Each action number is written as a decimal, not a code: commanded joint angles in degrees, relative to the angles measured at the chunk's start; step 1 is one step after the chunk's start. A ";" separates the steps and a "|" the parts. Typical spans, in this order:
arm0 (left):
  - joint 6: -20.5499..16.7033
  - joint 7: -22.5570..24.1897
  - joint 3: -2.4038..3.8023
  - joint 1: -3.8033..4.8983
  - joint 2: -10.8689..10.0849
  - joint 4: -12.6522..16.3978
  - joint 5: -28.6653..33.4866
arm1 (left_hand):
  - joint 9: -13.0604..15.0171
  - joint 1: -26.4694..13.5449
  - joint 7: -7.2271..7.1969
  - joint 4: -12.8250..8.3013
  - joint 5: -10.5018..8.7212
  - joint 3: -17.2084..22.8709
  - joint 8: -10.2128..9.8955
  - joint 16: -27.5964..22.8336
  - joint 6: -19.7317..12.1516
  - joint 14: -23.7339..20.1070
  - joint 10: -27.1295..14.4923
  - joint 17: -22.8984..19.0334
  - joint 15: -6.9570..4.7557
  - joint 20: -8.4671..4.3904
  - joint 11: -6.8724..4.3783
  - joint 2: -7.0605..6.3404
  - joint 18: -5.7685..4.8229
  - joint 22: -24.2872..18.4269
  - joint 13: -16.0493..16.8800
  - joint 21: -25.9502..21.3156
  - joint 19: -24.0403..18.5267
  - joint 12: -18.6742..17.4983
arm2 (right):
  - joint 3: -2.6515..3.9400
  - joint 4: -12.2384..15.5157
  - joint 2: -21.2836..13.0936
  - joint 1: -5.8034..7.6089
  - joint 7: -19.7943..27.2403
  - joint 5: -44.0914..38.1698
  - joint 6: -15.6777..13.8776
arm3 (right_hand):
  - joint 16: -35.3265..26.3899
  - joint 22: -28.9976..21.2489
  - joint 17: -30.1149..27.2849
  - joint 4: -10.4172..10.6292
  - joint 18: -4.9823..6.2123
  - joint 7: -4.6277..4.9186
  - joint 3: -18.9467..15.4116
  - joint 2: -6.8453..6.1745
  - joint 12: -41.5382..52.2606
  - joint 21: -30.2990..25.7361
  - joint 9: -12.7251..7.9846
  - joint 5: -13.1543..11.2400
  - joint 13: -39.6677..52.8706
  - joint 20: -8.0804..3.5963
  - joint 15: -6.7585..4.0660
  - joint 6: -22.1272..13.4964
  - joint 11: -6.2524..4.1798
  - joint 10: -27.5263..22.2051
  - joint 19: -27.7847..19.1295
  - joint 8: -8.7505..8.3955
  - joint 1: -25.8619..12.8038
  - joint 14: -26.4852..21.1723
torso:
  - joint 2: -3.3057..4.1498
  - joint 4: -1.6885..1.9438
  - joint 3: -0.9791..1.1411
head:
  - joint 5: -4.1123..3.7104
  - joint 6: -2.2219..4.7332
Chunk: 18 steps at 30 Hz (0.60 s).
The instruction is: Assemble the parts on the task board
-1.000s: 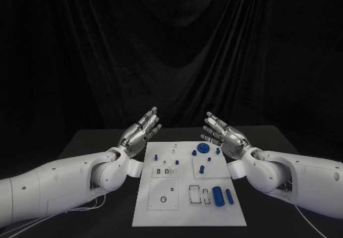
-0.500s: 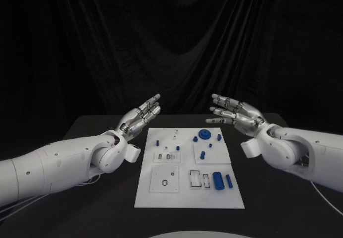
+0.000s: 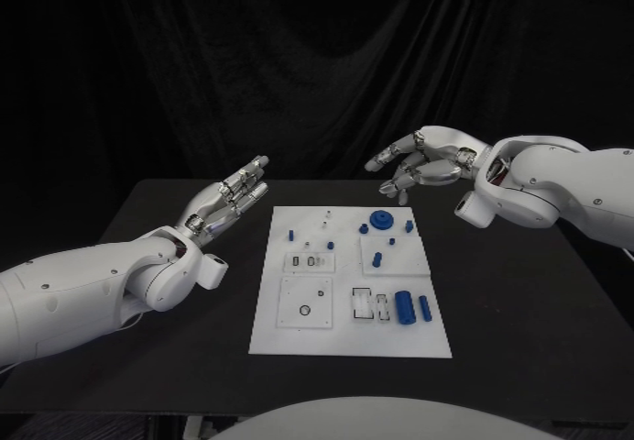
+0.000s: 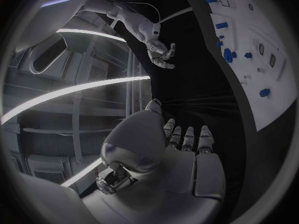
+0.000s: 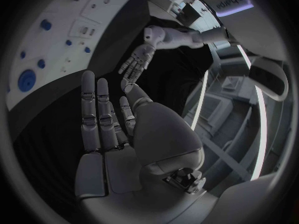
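The white task board (image 3: 352,341) lies in the middle of the black table, with small blue parts on it. A blue gear-like disc (image 3: 382,219) sits near its far edge, and two blue cylinders (image 3: 406,307) lie at its near right. My left hand (image 3: 226,201) hovers left of the board's far corner, fingers stretched out, holding nothing. My right hand (image 3: 425,161) hangs in the air above and beyond the board's far right corner, fingers spread and slightly curved, empty. The board (image 4: 261,50) and that right hand (image 4: 161,52) show in the left wrist view; my left hand (image 5: 138,60) shows in the right wrist view.
The black table (image 3: 529,302) spreads out on both sides of the board. A dark curtain hangs behind it. Recessed slots (image 3: 305,314) and small white pegs mark the board's left half.
My right hand has moved slightly inward and forward from beside the board's right edge, turning palm downward. My left hand has drawn back to the left. The camera has shifted as well.
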 commanded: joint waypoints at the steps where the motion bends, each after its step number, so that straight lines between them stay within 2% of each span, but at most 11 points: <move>1: -1.17 12.53 0.06 0.06 -0.40 1.35 -1.65 | 0.07 0.64 0.17 0.13 0.21 -0.01 0.27 -0.21 0.40 0.08 -0.09 -0.06 0.40 0.41 0.38 0.08 0.91 -0.10 -0.07 -0.20 -0.05 -0.20 | -0.05 0.60 -0.08 0.62 -9.27 -27.34 -5.03 | 2.40 1.60 1.18 1.61 1.10 -0.78 -0.53 -0.89 1.19 2.82 0.38 -1.90 0.03 -1.08 -1.61 0.95 -1.31 2.90 3.78 -0.62 -1.66 5.20 | 1.69 0.48 -0.24 | -0.33 -0.30; 2: -1.17 12.55 0.06 0.08 -0.72 1.80 -1.67 | 0.07 0.69 0.29 0.13 0.36 0.01 0.28 -0.21 0.46 0.08 -0.09 -0.06 0.42 0.47 0.44 0.10 0.92 -0.10 -0.07 -0.20 -0.05 -0.20 | -0.05 0.79 0.03 0.84 -10.48 -31.04 -5.88 | 4.24 2.77 2.30 2.67 1.14 -1.32 -0.63 -1.69 1.76 4.68 0.76 -2.11 0.06 -2.02 -2.61 1.89 -2.15 4.78 6.04 -0.75 -2.31 8.04 | 2.15 0.60 -0.32 | -0.47 -0.15; 4: -1.07 12.51 0.06 0.09 -1.19 2.53 -1.68 | 0.08 0.76 0.37 0.12 0.53 0.02 0.29 -0.21 0.54 0.08 -0.09 -0.06 0.45 0.53 0.54 0.11 0.92 -0.10 -0.07 -0.20 -0.05 -0.20 | -0.05 1.23 0.14 1.16 -12.61 -36.71 -7.02 | 6.10 3.96 3.45 3.31 1.09 -1.72 -0.41 -2.22 2.29 6.51 1.15 -1.89 0.18 -2.77 -3.48 2.76 -2.84 6.47 7.79 -0.85 -2.35 10.27 | 2.88 0.77 -0.46 | -0.63 -0.13; 5: -1.00 12.50 0.06 0.11 -1.32 2.78 -1.69 | 0.08 0.80 0.42 0.11 0.56 0.04 0.29 -0.21 0.54 0.08 -0.09 -0.06 0.49 0.55 0.57 0.13 0.93 -0.10 -0.07 -0.20 -0.05 -0.20 | -0.04 1.47 0.11 1.27 -13.47 -38.87 -7.44 | 6.85 6.22 3.94 3.41 0.79 -1.81 -0.19 -2.42 2.29 8.40 1.25 -1.43 0.16 -3.05 -3.72 2.85 -3.02 6.85 9.01 -1.05 -2.15 10.95 | 3.91 0.86 -0.55 | -0.82 0.74; 7: -0.86 12.47 0.06 0.14 -1.48 3.20 -1.70 | 0.08 0.88 0.45 0.11 0.67 0.07 0.28 -0.21 0.53 0.08 -0.09 -0.06 0.57 0.60 0.63 0.15 0.93 -0.10 -0.07 -0.20 -0.05 -0.20 | -0.04 2.06 -0.05 1.45 -15.16 -43.09 -8.28 | 9.84 17.67 5.81 3.53 -0.84 -1.75 0.80 -3.01 2.86 16.89 1.93 -0.01 0.35 -3.73 -4.41 3.93 -3.72 9.22 13.70 -1.24 -1.51 13.38 | 4.85 0.82 -0.59 | -0.76 1.27; 9: -0.75 12.44 0.06 0.17 -1.60 3.46 -1.70 | 0.08 0.95 0.48 0.11 0.75 0.09 0.28 -0.21 0.54 0.08 -0.09 -0.06 0.68 0.65 0.73 0.15 0.93 -0.10 -0.07 -0.20 -0.05 -0.20 | -0.04 2.50 -0.12 1.56 -16.39 -46.09 -8.78 | 12.28 23.37 7.35 3.45 -1.62 -1.92 2.13 -3.48 2.65 21.08 2.35 0.89 0.26 -4.20 -4.88 4.25 -4.07 10.41 15.55 -1.66 -1.05 14.50 | 5.83 0.88 -0.65 | -0.73 1.88; 10: -0.71 12.43 0.06 0.18 -1.68 3.55 -1.70 | 0.08 0.95 0.48 0.11 0.75 0.09 0.28 -0.21 0.54 0.08 -0.09 -0.06 0.68 0.65 0.73 0.15 0.93 -0.10 -0.07 -0.20 -0.05 -0.20 | -0.04 2.64 -0.10 1.60 -16.85 -47.29 -8.89 | 13.65 26.46 8.32 2.78 -2.02 -2.07 3.70 -3.97 2.26 23.35 2.62 5.07 0.06 -4.58 -5.24 4.58 -4.19 11.49 16.31 -1.94 -0.29 14.57 | 6.38 1.18 -0.76 | -0.94 2.22; 12: -0.53 12.37 0.06 0.22 -1.73 3.52 -1.71 | 0.07 1.04 0.50 0.11 0.84 0.12 0.27 -0.21 0.51 0.08 -0.09 -0.06 0.79 0.74 0.89 0.15 0.92 -0.10 -0.07 -0.20 -0.05 -0.20 | -0.04 2.80 0.03 1.66 -17.61 -49.33 -8.78 | 15.22 29.16 9.61 1.70 -2.21 -2.34 7.07 -5.24 0.76 25.53 3.06 10.43 -0.64 -4.95 -5.27 5.17 -4.17 12.62 16.30 -2.42 -0.19 13.78 | 7.35 2.05 -1.08 | -1.62 2.70; 13: -0.42 12.34 0.06 0.23 -1.68 3.44 -1.71 | 0.08 1.17 0.51 0.11 1.06 0.16 0.28 -0.21 0.59 0.08 -0.09 -0.06 0.93 0.86 1.07 0.15 0.91 -0.10 -0.07 -0.20 -0.05 -0.20 | -0.04 2.86 0.09 1.68 -17.99 -50.12 -8.58 | 15.54 29.86 9.87 1.50 -2.33 -2.38 8.05 -5.38 0.44 26.04 3.16 10.93 -0.80 -4.90 -5.40 5.34 -4.19 12.94 16.31 -2.52 -0.22 13.69 | 7.82 2.40 -1.23 | -2.03 3.06; 14: -0.28 12.32 0.06 0.24 -1.59 3.31 -1.71 | 0.08 1.18 0.51 0.11 1.08 0.16 0.28 -0.21 0.57 0.08 -0.09 -0.06 0.95 0.87 1.08 0.16 0.91 -0.10 -0.07 -0.20 -0.05 -0.20 | -0.04 2.92 0.13 1.70 -18.32 -50.73 -8.35 | 16.90 32.54 10.92 1.39 -2.61 -2.40 11.48 -6.49 -0.96 28.02 3.53 11.17 -1.41 -4.85 -5.43 5.79 -4.19 14.13 16.39 -3.06 -1.65 13.48 | 8.30 2.63 -1.35 | -2.42 3.36; 18: 0.20 12.34 0.06 0.26 -1.24 2.96 -1.71 | 0.06 1.35 0.52 0.13 1.35 0.28 0.25 -0.21 0.44 0.08 -0.09 -0.06 1.16 1.04 1.37 0.25 0.89 -0.10 -0.07 -0.20 -0.05 -0.20 | -0.04 3.04 0.12 1.72 -18.85 -52.29 -7.80 | 18.89 36.62 12.33 2.06 -3.11 -2.34 16.06 -8.34 -2.45 30.72 4.14 9.44 -1.88 -4.54 -5.27 6.40 -4.23 15.76 16.98 -3.80 -3.90 13.69 | 9.40 3.04 -1.52 | -3.14 4.01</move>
